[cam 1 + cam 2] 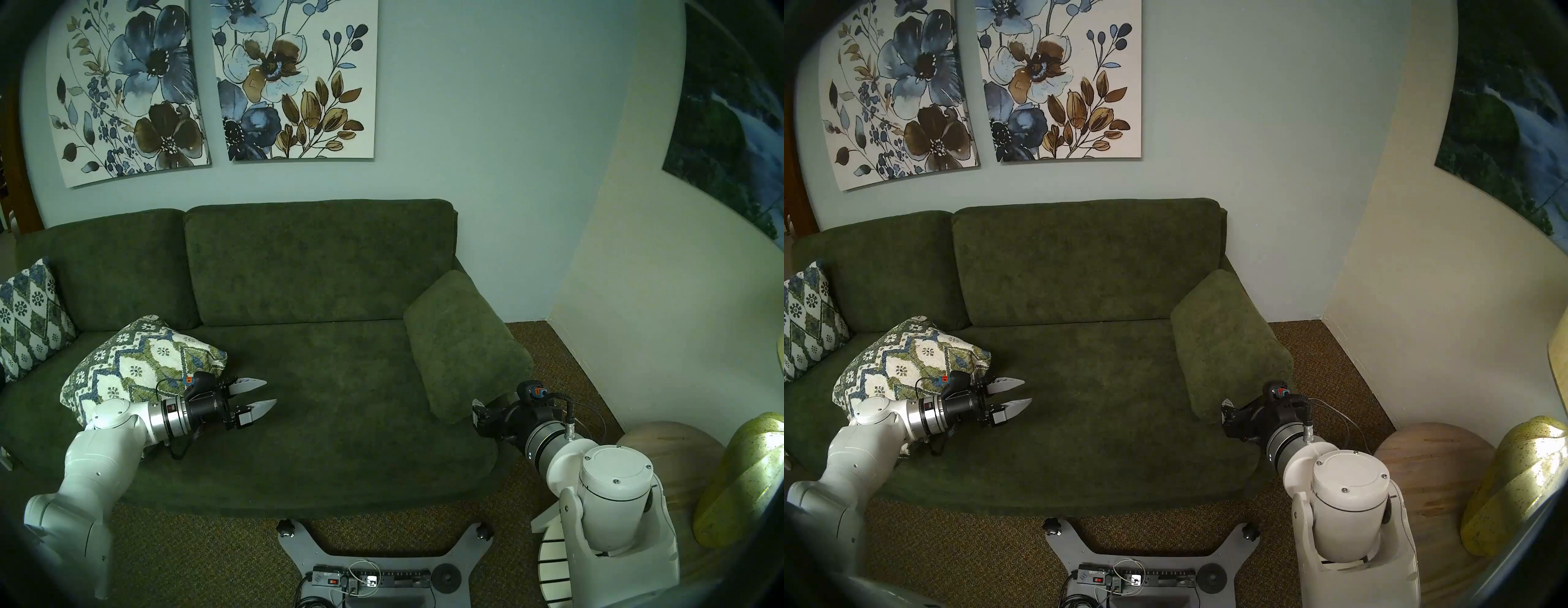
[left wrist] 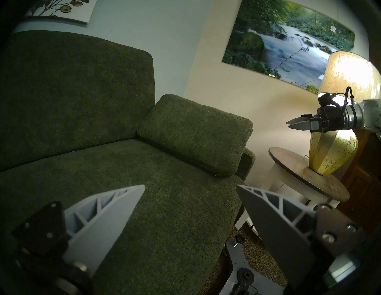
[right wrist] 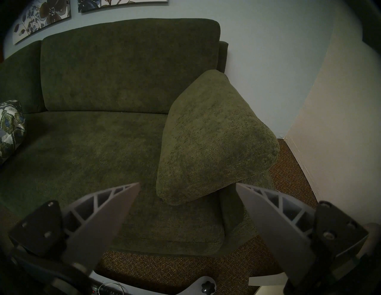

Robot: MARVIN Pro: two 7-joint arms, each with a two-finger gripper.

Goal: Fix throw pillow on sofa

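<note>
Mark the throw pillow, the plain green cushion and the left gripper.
throw pillow (image 1: 140, 365): head left view, middle of its patterned face.
plain green cushion (image 3: 212, 140): right wrist view, centre of its top face.
left gripper (image 1: 259, 395): head left view, midway between the fingertips.

I am looking into what is seeming to be a home living room: a green sofa is standing on carpet, flower paintings are hanging above it, and a lit lamp is glowing on a round side table.
</note>
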